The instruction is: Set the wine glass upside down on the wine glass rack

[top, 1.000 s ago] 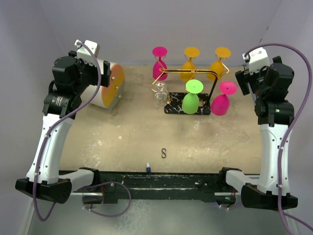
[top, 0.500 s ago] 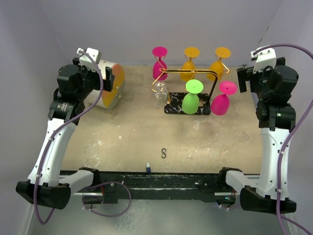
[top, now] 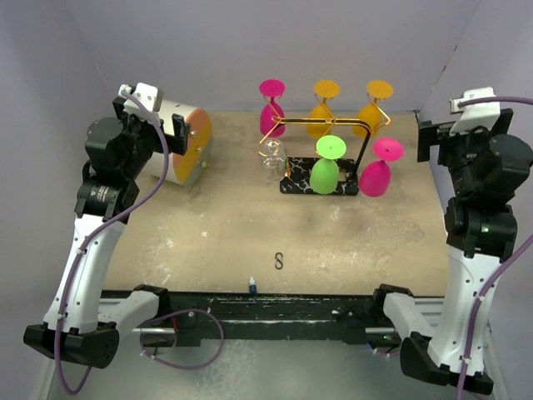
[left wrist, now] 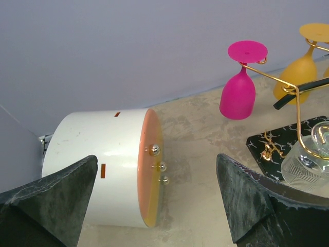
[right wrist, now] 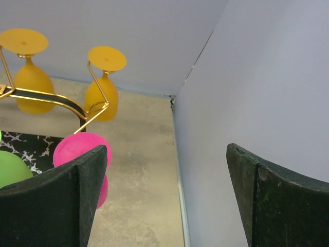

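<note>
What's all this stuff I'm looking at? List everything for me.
Rack: one, gold wire on black marbled base, far middle of the table.
Pink glasses: two, upside down, rack's far left and near right.
Orange glasses: two, upside down, rack's far side.
Green glass: one, upside down, rack's front.
Clear glass: one, rack's left end.
Drum: one, white with orange face, far left.
Hook: one, dark, near middle.
Arms: two, white and black, either side.
Left pincer: one, dark, open.
Right pincer: one, dark, open.
</note>
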Robot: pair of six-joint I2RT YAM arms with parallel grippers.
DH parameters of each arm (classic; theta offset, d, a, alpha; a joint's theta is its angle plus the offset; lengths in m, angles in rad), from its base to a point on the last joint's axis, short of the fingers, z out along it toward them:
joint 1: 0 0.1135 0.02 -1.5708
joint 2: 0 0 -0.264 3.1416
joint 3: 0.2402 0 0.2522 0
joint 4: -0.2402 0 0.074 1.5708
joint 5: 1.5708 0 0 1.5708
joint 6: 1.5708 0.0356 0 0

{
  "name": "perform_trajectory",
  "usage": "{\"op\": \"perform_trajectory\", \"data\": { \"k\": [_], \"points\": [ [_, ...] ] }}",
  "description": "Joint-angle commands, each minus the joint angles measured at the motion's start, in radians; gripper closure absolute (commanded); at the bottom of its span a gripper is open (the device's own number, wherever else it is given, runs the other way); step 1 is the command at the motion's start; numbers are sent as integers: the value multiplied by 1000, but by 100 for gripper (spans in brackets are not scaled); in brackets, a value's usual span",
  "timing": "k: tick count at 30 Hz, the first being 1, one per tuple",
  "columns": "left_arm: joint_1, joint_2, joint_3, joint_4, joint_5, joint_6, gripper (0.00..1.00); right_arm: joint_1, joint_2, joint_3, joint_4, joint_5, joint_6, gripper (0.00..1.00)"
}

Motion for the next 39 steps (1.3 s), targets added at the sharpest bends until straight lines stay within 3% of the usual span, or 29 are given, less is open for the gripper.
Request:
{"op": "perform_trajectory", "data": {
  "k": [1, 9, 26, 39],
  "points": [
    [10, -27, 14, 37, -4, 4, 1, -5, -22, 11, 53, 3, 55, 0],
    [31, -56, -13, 36, -26, -47, 1, -5, -59, -20, 51, 10, 81, 0],
    [37, -119, -73, 21, 28, 2, 1, -8, -110, -86, 71, 28, 96, 0],
    [44, -105, -52, -12, -38, -55, 1, -23, -80, -98, 87, 56, 127, 0]
  ]
}}
